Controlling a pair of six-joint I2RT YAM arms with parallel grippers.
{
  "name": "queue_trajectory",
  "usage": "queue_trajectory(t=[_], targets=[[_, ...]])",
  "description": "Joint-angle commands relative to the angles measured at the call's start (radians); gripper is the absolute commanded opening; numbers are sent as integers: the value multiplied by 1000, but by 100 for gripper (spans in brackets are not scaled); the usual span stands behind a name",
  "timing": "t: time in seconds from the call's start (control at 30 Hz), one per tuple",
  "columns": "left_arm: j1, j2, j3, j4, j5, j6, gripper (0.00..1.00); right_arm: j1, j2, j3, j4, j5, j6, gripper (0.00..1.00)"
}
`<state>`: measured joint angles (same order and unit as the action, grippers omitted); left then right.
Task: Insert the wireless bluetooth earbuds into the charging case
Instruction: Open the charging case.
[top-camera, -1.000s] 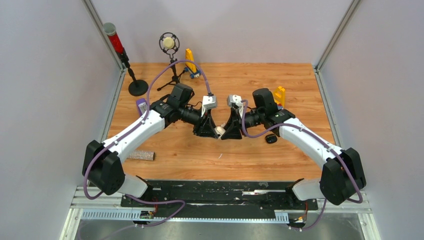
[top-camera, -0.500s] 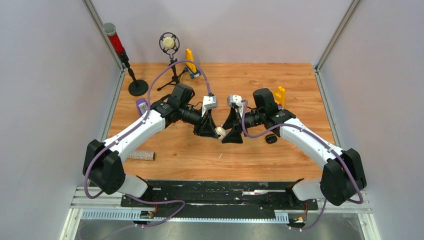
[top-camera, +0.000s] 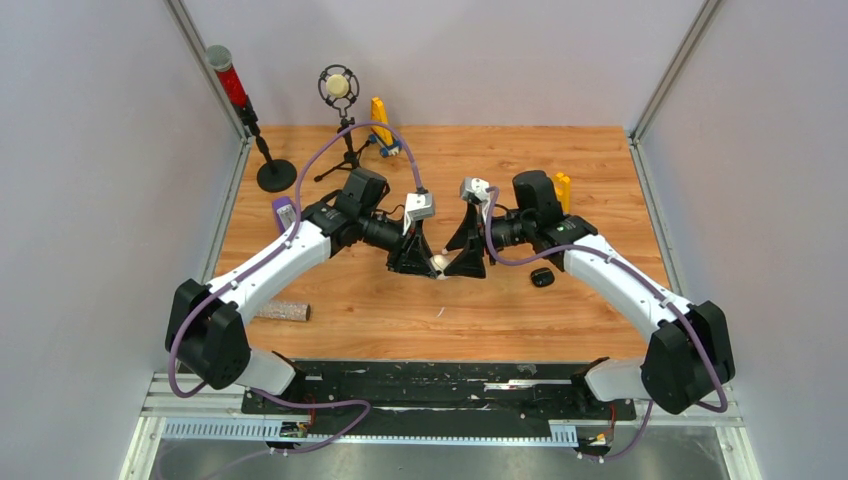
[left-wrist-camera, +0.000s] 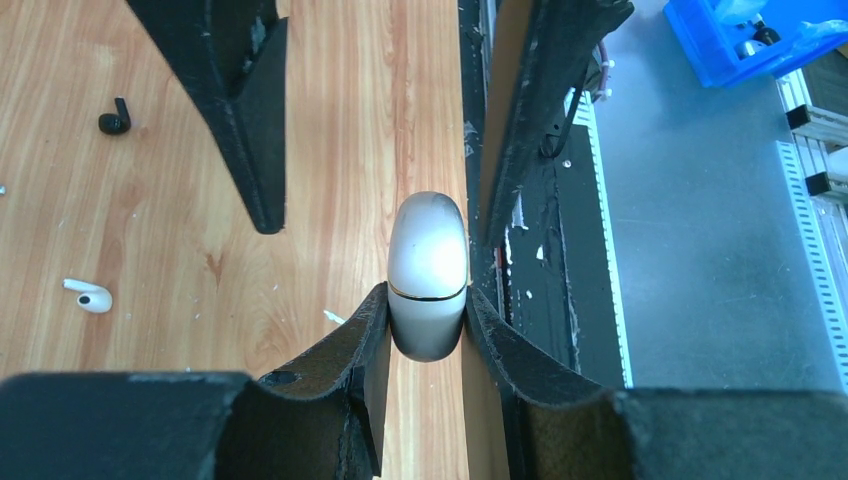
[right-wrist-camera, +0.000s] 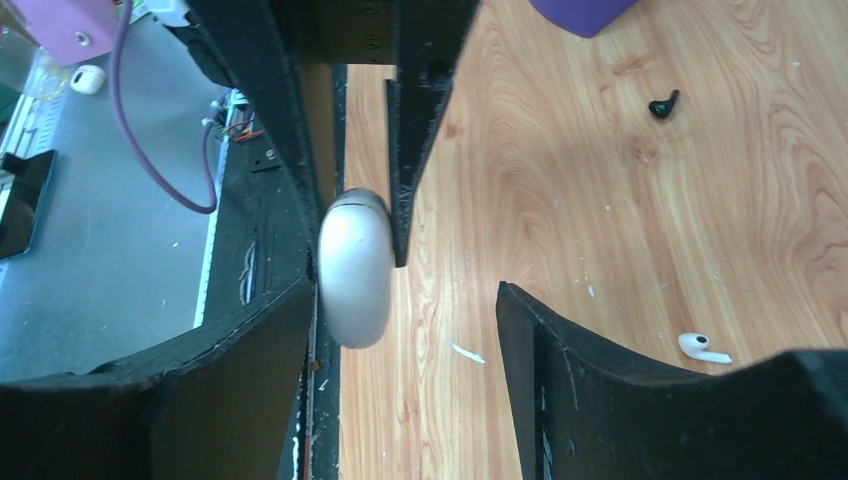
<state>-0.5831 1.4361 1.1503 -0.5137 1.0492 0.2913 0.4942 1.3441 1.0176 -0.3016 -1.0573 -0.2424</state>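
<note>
Over the wooden worktop (top-camera: 380, 310) reach the left arm (top-camera: 270, 265) and the right arm (top-camera: 620, 280), which meet near its middle. The left claw (left-wrist-camera: 428, 325) is clamped on the white charging case (left-wrist-camera: 428, 262), its fingers pressing the lower half from both sides; the lid is closed. The right claw (right-wrist-camera: 405, 300) stands wide around the same case, which sits close by one finger and well apart from the other. A dark case (top-camera: 542, 277) lies on the worktop beside the right arm. A white earbud (left-wrist-camera: 90, 297) and, farther off, a black earbud (left-wrist-camera: 113, 120) lie loose on the wood, outside either case.
</note>
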Motion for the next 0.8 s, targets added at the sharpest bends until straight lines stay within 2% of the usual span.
queue_trajectory(t=[0.0, 0.47, 0.77], targets=[[-5, -46, -7, 34, 47, 19, 25, -3, 15, 31, 69, 81, 38, 69], [-6, -73, -25, 28, 64, 42, 24, -28, -23, 15, 96, 191, 15, 69], [-5, -77, -26, 23, 65, 47, 23, -51, -63, 10, 96, 187, 9, 70]])
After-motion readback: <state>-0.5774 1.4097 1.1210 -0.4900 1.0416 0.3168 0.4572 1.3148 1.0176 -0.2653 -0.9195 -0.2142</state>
